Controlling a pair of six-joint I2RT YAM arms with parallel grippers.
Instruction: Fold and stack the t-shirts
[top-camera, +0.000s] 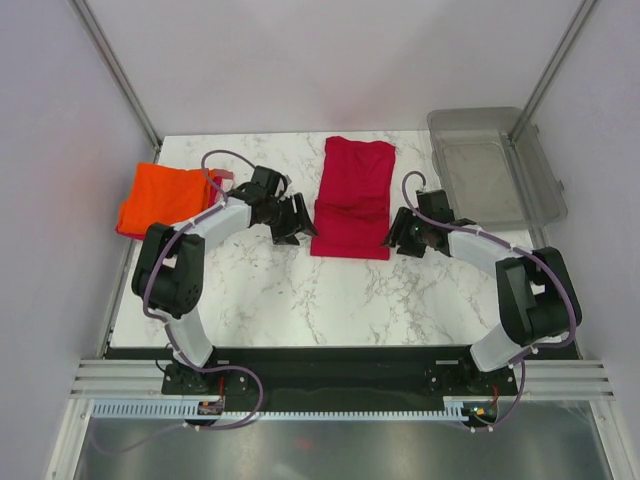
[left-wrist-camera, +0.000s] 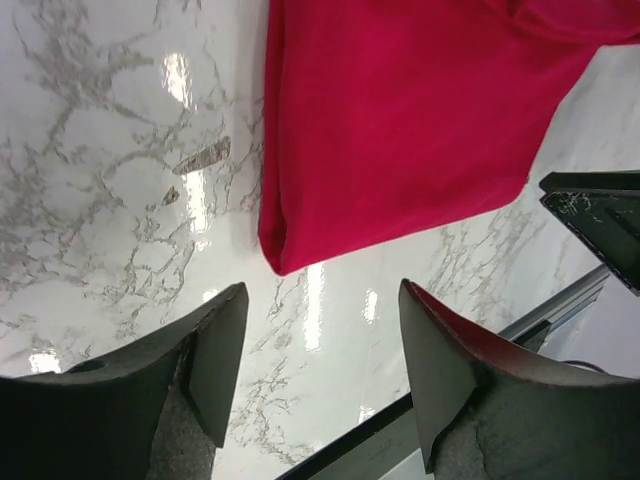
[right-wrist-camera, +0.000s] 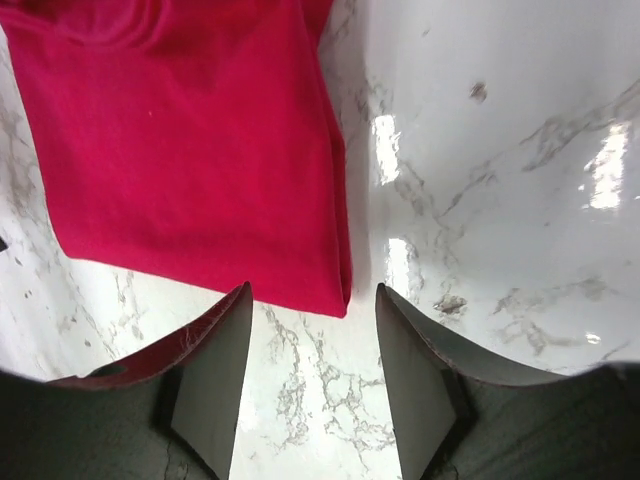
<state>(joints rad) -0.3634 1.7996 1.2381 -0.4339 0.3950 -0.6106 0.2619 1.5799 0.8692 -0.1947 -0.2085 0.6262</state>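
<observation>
Crimson red cloth t-shirt (top-camera: 352, 200), folded into a long narrow strip, lies at the middle of the white marbled tabletop (top-camera: 300, 290). It looks light, limp and layered, so I judge its two near corners the best holds, pinching all layers together lest one slide free. Left tool (top-camera: 293, 222) and right tool (top-camera: 400, 238) sit low just beside those corners, jaws spread wide and empty, while a bright orange cloth t-shirt (top-camera: 165, 197) lies far left and a clear grey plastic bin (top-camera: 495, 165) far right; no label or writing is legible.
</observation>
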